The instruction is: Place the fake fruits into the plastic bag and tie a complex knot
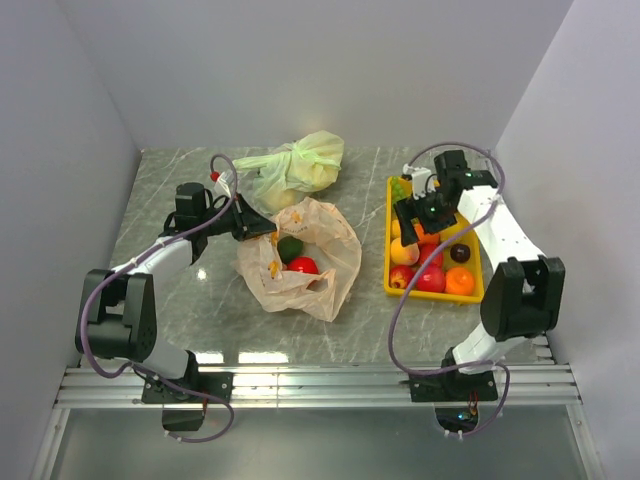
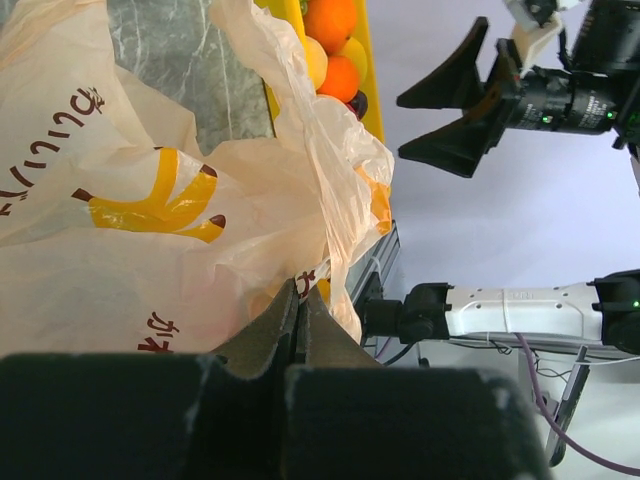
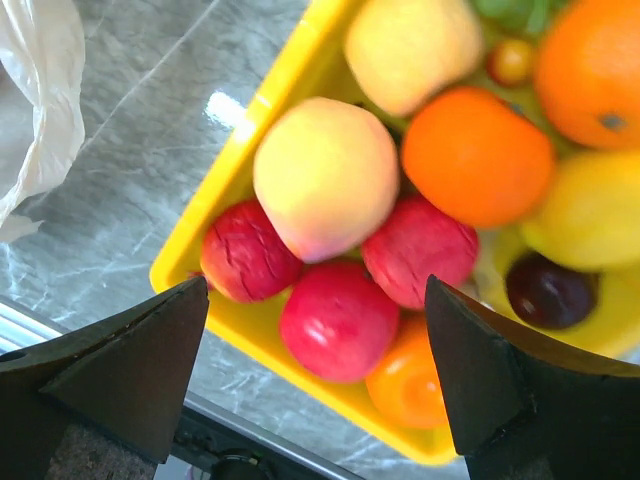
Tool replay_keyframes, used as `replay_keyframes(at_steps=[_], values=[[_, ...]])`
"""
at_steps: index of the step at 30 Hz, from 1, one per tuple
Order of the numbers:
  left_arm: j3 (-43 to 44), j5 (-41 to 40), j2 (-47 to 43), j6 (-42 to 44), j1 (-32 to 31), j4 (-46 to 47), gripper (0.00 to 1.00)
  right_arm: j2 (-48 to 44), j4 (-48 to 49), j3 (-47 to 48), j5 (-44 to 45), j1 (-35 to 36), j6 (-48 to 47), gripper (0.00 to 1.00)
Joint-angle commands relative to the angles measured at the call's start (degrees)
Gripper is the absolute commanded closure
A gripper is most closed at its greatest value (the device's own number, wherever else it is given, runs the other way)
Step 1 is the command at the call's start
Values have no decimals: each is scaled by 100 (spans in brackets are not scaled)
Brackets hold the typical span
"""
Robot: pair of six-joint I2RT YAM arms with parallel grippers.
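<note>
Peach-orange, thin and crinkly, the plastic bag (image 1: 300,285) lies open in the middle of the grey marble table (image 1: 160,200). Inside it sit a shiny red apple (image 1: 303,265) and a dark green fruit (image 1: 290,247). The left gripper (image 2: 300,295) has its two black fingers pressed together, pinching the bag's edge on the side away from the tray. Most of the fake fruits (image 3: 325,190) are piled in the yellow plastic tray (image 1: 388,255) just to the right of the bag: red apples, oranges, a pale peach, a lemon and a small dark plum. The right gripper (image 1: 418,220) hangs over the tray with its fingers wide apart, holding nothing. Behind the bag sits a pale yellow-green bag (image 1: 300,165), tied in a knot.
</note>
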Motion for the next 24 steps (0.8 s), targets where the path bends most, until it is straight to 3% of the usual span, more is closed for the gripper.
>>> replay_keyframes(at_steps=[1,7,14,24], values=[[195,90,31,150,18,5,99,365,206,11,39,227,101,5],[204,98,-13,308,18,-206,99,85,285,-560,671,131,-13,8],[168,107,40,229,18,-101,100,-302,127,-816,655,-405,-66,16],[265,98,84,281,18,-197,100,400,934,-1053,708,-414,514,20]])
